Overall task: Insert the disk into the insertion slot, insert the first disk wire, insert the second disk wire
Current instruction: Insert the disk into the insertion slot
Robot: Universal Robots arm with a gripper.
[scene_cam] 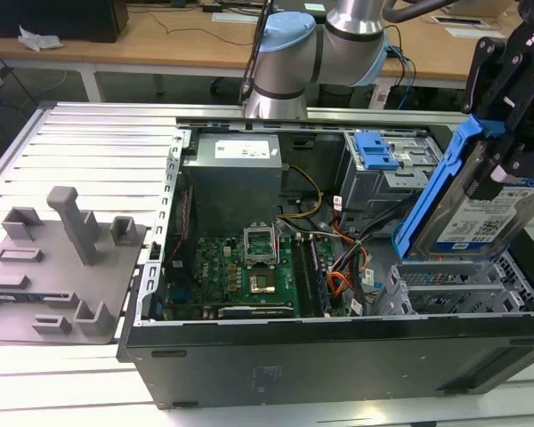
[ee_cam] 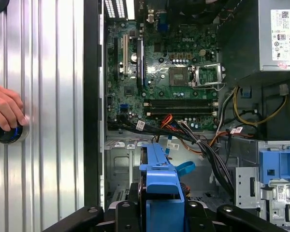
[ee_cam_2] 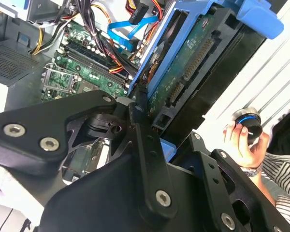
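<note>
Robot hand clamps the disk by its blue frame, holding it on edge and tilted above the open computer case. Just below the hand, the disk's lower end hangs close over the insertion slot, a perforated silver cage. Beyond the held disk, in the second wrist view, the light-blue cable bends in a loop beside the circuit board.
</note>
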